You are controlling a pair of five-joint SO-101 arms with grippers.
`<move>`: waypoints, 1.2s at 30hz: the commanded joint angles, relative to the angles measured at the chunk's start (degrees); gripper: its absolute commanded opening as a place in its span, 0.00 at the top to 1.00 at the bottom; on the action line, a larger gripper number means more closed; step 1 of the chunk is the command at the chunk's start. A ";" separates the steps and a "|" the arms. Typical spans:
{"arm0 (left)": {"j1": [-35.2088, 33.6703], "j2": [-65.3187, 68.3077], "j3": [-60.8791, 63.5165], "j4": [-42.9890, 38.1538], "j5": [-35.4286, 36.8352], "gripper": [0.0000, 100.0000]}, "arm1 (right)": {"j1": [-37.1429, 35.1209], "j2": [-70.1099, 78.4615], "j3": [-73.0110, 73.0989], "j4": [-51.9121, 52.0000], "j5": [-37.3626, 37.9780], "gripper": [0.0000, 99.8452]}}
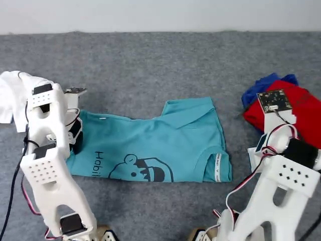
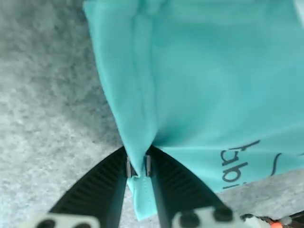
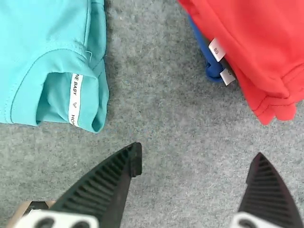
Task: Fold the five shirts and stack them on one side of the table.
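A teal shirt, dark print up, lies part-folded across the middle of the grey worktop, one end pinched in the left gripper. A red shirt sits folded on a blue shirt at one side. A white shirt lies bunched at the other.

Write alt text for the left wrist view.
The left tool is shut on a pinched fold of the teal shirt, close to its dark printed lettering. The grey table surface lies beside the shirt.
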 commanded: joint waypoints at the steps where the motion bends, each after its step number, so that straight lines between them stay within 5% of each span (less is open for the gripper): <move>1: -0.79 -2.29 -0.13 1.49 -0.35 0.97 | 0.48 -0.75 -0.26 0.40 -0.79 0.65; 10: -1.93 -2.02 -6.99 1.32 0.18 0.87 | 0.48 -0.75 -0.26 0.31 -1.76 0.65; 22: -15.56 -2.29 -9.80 1.49 -2.55 0.87 | 0.40 -0.66 -0.18 -0.04 -1.93 0.65; 30: 1.05 -2.29 -14.64 1.58 13.45 0.87 | -10.07 1.80 -0.97 -7.96 -8.44 0.65; 36: 10.73 -2.29 -20.09 1.67 16.18 0.87 | -17.10 20.97 -16.00 -8.40 -14.07 0.65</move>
